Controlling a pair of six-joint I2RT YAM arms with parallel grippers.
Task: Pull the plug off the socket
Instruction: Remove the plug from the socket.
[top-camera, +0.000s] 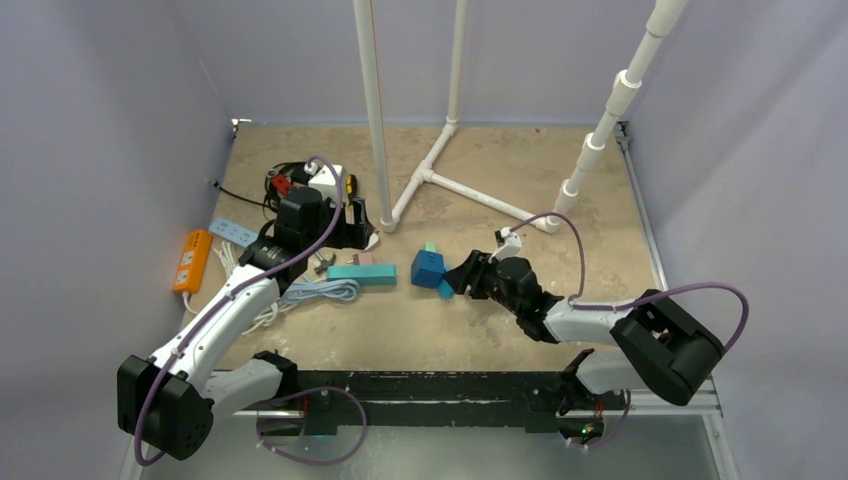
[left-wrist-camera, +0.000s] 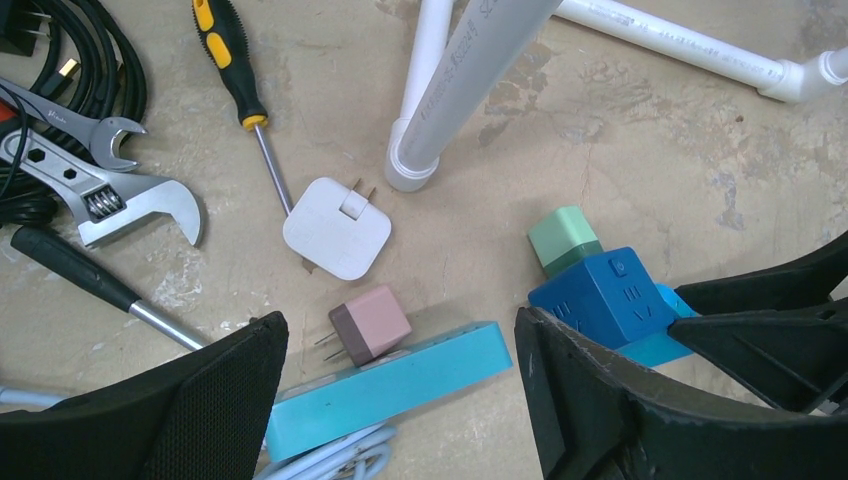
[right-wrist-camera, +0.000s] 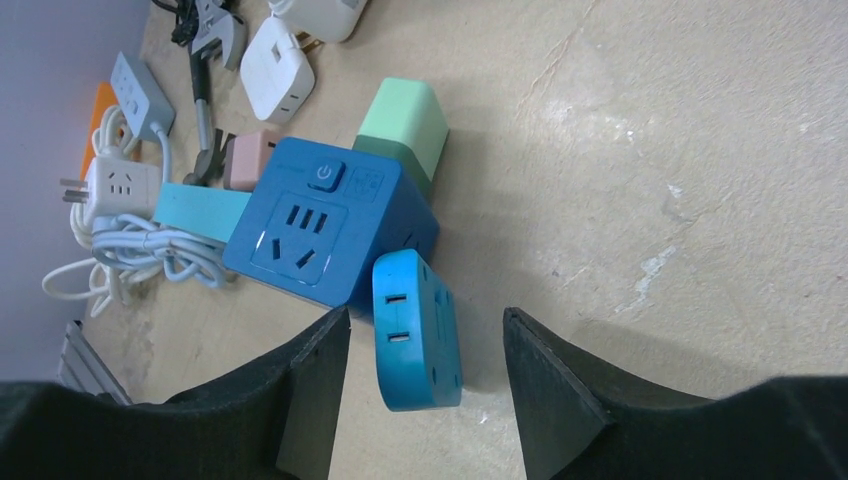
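Note:
A dark blue cube socket lies mid-table, with a mint green plug in its far side and a light blue plug in its near right side. My right gripper is open. In the right wrist view its fingers straddle the light blue plug without touching it, next to the cube. My left gripper is open and empty above a teal power strip with a loose pink plug behind it. Its right finger is well away from the cube.
A white charger, a yellow-handled screwdriver and wrenches lie at the left back. White PVC pipes stand behind. An orange power strip and a coiled white cable lie at the left.

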